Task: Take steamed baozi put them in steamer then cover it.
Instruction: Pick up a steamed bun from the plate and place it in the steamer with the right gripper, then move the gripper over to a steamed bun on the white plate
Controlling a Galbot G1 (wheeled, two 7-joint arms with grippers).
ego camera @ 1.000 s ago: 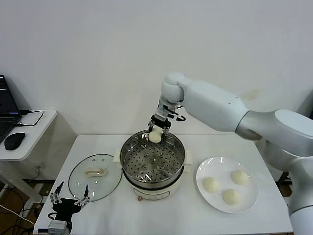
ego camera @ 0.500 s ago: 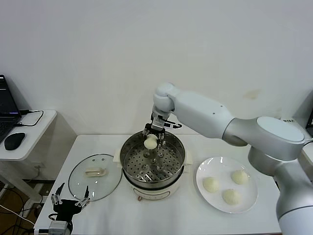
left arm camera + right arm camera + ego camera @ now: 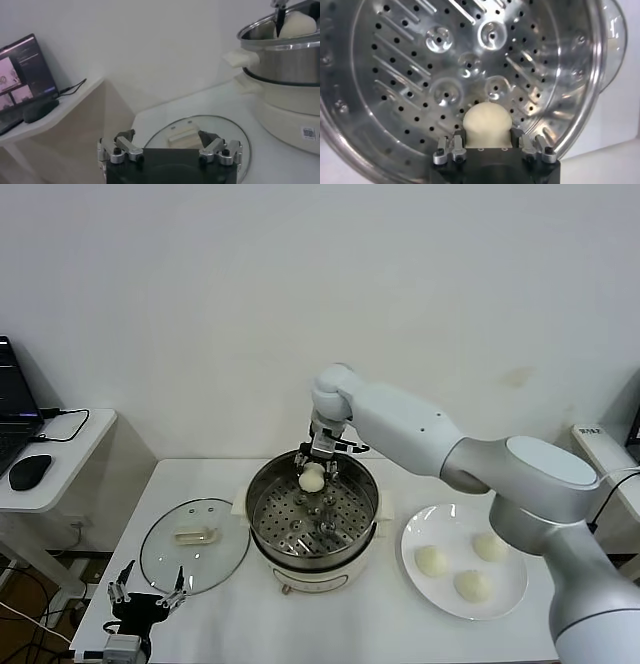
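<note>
Right gripper [image 3: 316,467] is reaching into the steamer [image 3: 313,515] at its far wall, with 1 baozi [image 3: 313,476] between its fingers [image 3: 451,148]. In the right wrist view the bun is sitting centred between the 2 finger sets, flanked closely on both sides; whether the pads are pressing it or just clearing it cannot be told, so the grip is being read as narrow around the bun, likely at the point of letting go. The bun is hanging over the perforated floor [image 3: 465,65] near the back rim, probably so the remaining buns can fit in front of it.

3 more baozi [image 3: 467,566] are waiting on the white plate [image 3: 413,534], just right of the steamer, within the right arm's reach.

The cover [image 3: 194,543] is lying flat on the table, left of the steamer, handle up. Left gripper [image 3: 170,149] is hovering low just in front of it, jaws spread wide and empty, presumably staged for the lid step.

Judgement: 1 of 4 placements underway; covering not yet started.
</note>
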